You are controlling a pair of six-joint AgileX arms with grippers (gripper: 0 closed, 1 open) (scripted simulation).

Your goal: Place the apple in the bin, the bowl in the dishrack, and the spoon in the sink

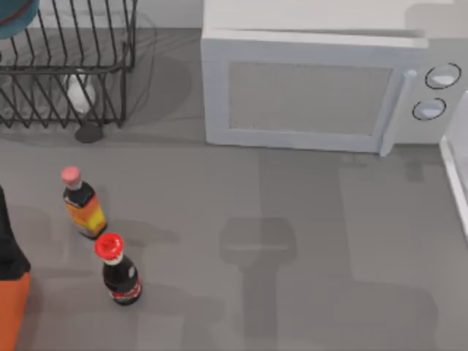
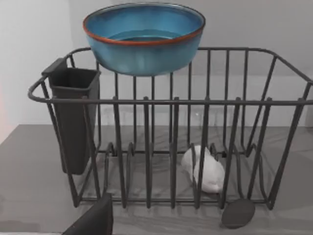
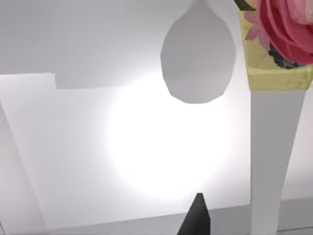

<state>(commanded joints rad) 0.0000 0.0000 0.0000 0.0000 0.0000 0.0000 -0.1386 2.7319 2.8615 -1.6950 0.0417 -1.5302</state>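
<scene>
At the table's far left, the wide teal-blue bowl with a reddish-brown rim [image 2: 144, 36] sits above the top bars of the black thin-wire dishrack [image 2: 171, 147], seemingly unsupported. My guess is it could drop crooked, catch a bar and tip out, or land on the white lump [image 2: 204, 169] inside. The left arm looks at the rack from the near side; whether its fingers are apart I cannot tell. The orange box-like bin [image 1: 11, 311] shows at the near left.

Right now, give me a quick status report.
Bowl up at dishrack far rim. White lump on rack floor. Bin corner at table's left.
</scene>
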